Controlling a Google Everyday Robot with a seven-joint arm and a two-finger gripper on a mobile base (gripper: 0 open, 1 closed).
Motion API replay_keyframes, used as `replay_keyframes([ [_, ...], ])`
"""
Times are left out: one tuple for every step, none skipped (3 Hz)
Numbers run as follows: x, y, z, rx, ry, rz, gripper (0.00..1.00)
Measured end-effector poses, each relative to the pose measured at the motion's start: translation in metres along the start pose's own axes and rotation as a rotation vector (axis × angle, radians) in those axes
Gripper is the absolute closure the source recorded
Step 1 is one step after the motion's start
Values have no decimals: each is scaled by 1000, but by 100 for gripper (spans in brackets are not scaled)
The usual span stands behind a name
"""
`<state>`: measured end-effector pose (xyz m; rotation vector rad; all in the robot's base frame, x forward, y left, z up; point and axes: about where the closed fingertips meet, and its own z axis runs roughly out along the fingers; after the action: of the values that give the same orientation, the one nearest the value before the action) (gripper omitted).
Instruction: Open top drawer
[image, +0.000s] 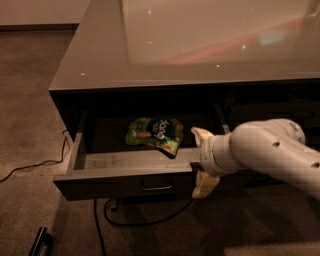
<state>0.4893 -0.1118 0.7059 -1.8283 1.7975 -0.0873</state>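
By the open top drawer (110, 182) holding a green bag (155, 134), the gripper (202, 160) hovers.

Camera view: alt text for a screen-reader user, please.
The top drawer of a dark, glossy-topped cabinet stands pulled out, with a green snack bag lying inside. The white arm's gripper is at the right end of the drawer's front panel, right of the handle.

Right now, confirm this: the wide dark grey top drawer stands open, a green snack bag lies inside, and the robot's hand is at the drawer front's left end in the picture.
Wrong side: the camera view shows the hand at the right end of the front of the wide dark grey top drawer. The drawer stands open, the green snack bag inside.
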Motion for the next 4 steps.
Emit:
replay_keyframes([
  [-13, -33, -2, 11, -125, -22, 0],
  [-12, -65, 7, -2, -240, 2, 19],
  [-4, -92, 15, -10, -308, 39, 42],
  [2, -107, 25, -28, -336, 64, 64],
])
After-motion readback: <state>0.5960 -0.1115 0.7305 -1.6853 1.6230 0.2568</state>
